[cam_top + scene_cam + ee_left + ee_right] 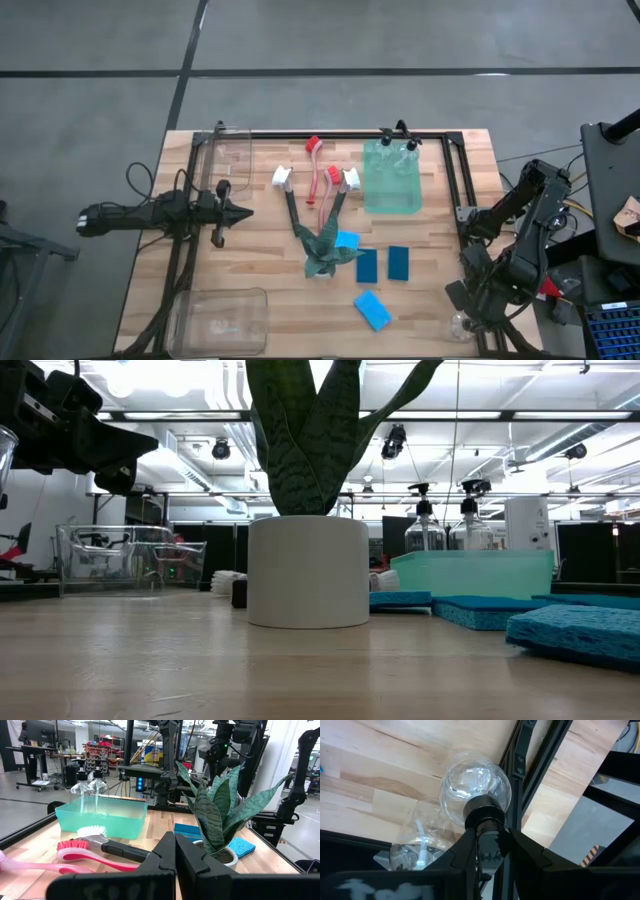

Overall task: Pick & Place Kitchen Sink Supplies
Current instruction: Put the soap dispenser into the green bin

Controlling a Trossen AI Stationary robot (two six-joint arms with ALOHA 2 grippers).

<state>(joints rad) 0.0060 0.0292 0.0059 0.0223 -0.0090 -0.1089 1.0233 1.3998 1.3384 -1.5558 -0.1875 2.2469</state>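
Observation:
My right gripper hangs over the table's near right corner, shut on a small clear black-capped bottle. A second clear bottle-like shape shows beside it. My left gripper is shut and empty, left of the brushes. Two more bottles stand in a teal bin. Red-headed and white-headed brushes lie flat mid-table. Blue and teal sponges lie near the potted plant. My right gripper pinches the bottle by its black cap between the two fingers, coming from above and pointing down. The round clear body sits below the fingers. I cannot tell whether it stands on the table or is lifted.
A black frame rail borders the table and runs right beside the held bottle. Clear plastic containers sit at the far left and near left. Bare wood lies between the sponges and the right rail.

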